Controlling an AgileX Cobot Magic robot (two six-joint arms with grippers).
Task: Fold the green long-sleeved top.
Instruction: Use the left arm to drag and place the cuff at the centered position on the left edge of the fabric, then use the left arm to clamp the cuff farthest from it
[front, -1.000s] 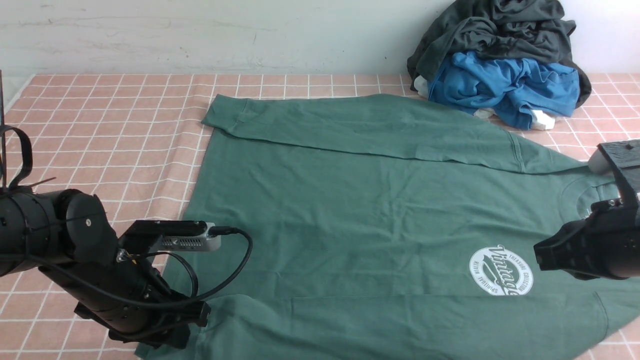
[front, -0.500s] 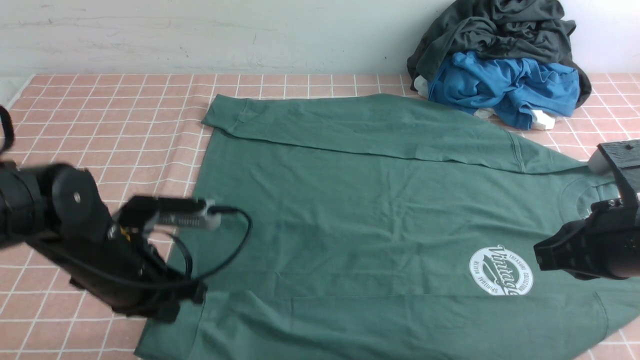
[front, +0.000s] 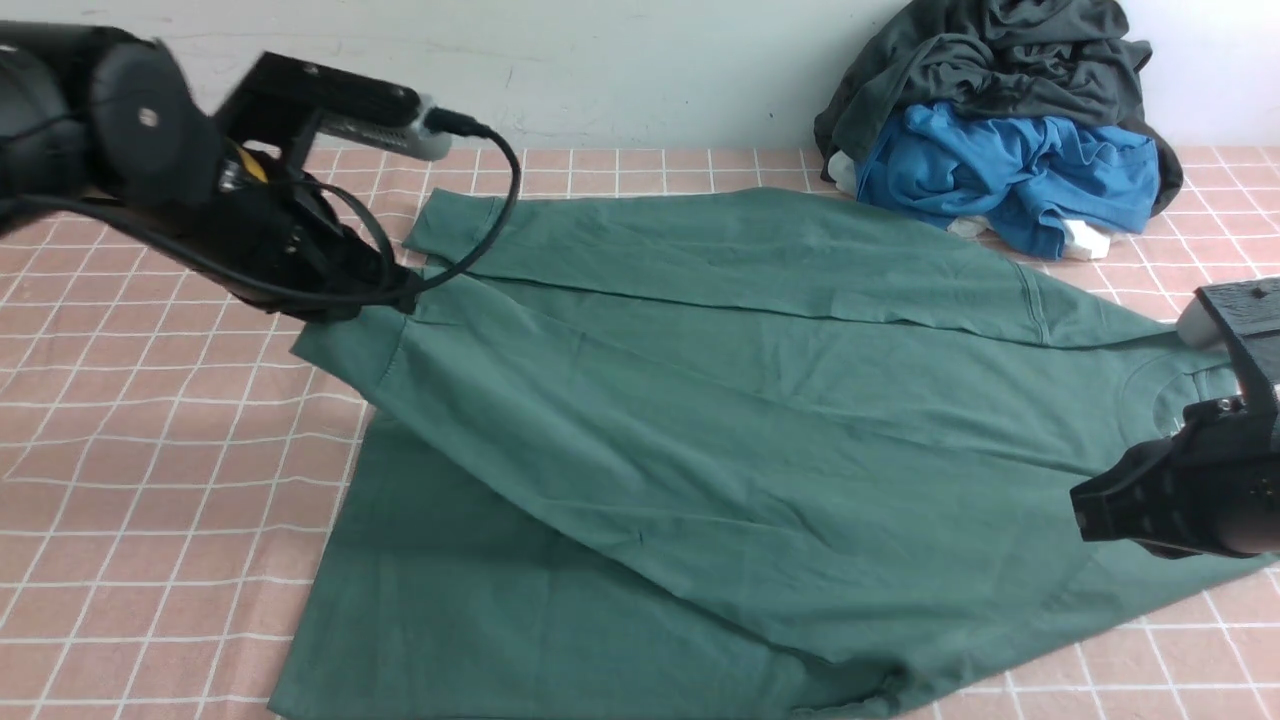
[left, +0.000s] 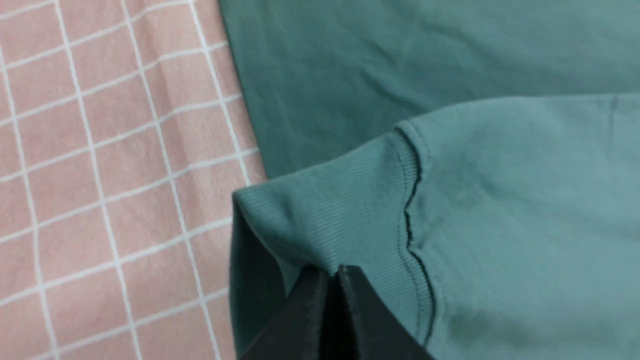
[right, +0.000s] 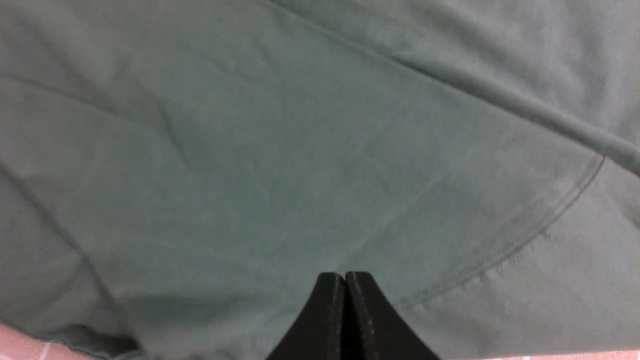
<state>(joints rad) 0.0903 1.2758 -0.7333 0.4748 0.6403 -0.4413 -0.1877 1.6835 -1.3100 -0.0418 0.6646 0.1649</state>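
Observation:
The green long-sleeved top (front: 700, 330) lies spread on the pink checked cloth. My left gripper (front: 392, 298) is shut on the ribbed cuff (left: 350, 210) of the near sleeve and holds it raised at the left. That sleeve (front: 600, 460) stretches slantwise across the body, its cuff (front: 345, 352) hanging just below the gripper. The other sleeve (front: 700, 250) lies folded along the far edge. My right gripper (right: 345, 276) is shut with its tips above the green fabric, near a curved seam (right: 550, 220). In the front view it sits at the right edge (front: 1090, 510).
A dark charcoal garment (front: 990, 60) is heaped over a bright blue one (front: 1010, 170) at the back right, against the white wall. The pink checked cloth (front: 150, 450) shows bare to the left of the top.
My left gripper closed on the near cuff, then lifted it up and away, pulling the sleeve slantwise over the body and covering the white chest logo. The right arm has not moved.

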